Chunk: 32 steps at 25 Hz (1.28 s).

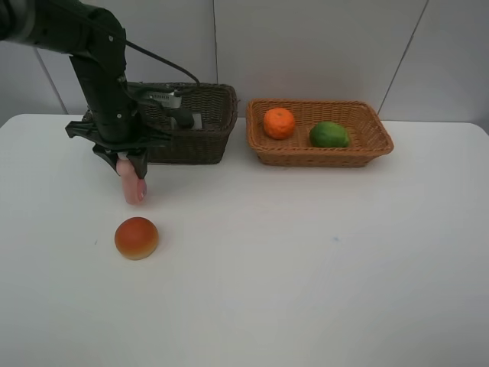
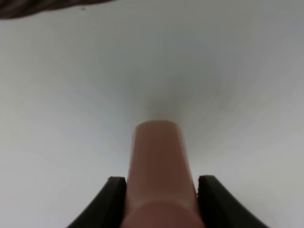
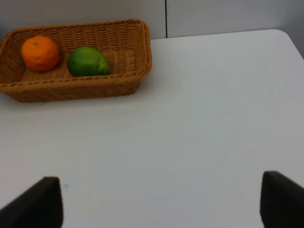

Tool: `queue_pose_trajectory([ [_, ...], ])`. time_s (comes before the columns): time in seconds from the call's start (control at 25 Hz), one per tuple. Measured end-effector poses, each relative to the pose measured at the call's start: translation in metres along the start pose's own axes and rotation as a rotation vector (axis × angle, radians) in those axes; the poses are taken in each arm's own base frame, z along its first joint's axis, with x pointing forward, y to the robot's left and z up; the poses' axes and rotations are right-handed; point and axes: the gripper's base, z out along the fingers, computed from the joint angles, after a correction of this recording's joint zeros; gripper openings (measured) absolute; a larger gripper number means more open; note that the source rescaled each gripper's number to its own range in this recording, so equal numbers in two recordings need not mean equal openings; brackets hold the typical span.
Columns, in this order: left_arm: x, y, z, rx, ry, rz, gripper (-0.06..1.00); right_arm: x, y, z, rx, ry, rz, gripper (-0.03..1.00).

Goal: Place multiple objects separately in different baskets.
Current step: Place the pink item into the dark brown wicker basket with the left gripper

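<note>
- Bottle [image 1: 135,189] is clamped from both sides by the left gripper [image 1: 131,164], cap end up. It hangs just in front of the dark basket [image 1: 200,130], near its left corner. Whether the bottle's lower end touches the table [image 1: 306,267] cannot be told.
- The bun [image 1: 137,238] sits on the table near the bottle, toward the front edge and apart from it.
- The orange [image 1: 279,122] and lime [image 1: 329,134] lie apart in the tan basket [image 1: 321,157], with the orange at its left end.
- Both baskets stand along the table's back edge, a narrow gap between them.
- The right gripper [image 3: 161,204] is spread wide over bare table with nothing between its fingertips [image 3: 42,202], and the tan basket lies ahead of it.
- Bare white surface runs from the bun to the table's right edge.
- In the left wrist view the bottle's side is too blurred to read any label.
</note>
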Motion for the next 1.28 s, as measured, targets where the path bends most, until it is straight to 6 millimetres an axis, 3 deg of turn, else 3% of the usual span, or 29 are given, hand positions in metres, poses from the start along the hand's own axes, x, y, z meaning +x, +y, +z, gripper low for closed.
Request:
queue_pose_trajectory([
  [0.6, 0.018, 0.002, -0.096, 0.056, -0.226, 0.017, 0.43, 0.0, 0.0, 0.0, 0.0, 0.0, 0.0, 0.84],
  [1.08, -0.008, 0.011, -0.167, 0.05, -0.493, 0.008, 0.43, 0.0, 0.0, 0.0, 0.0, 0.0, 0.0, 0.84],
  [1.28, -0.026, 0.017, -0.184, 0.039, -0.582, -0.01, 0.43, 0.0, 0.0, 0.0, 0.0, 0.0, 0.0, 0.84],
])
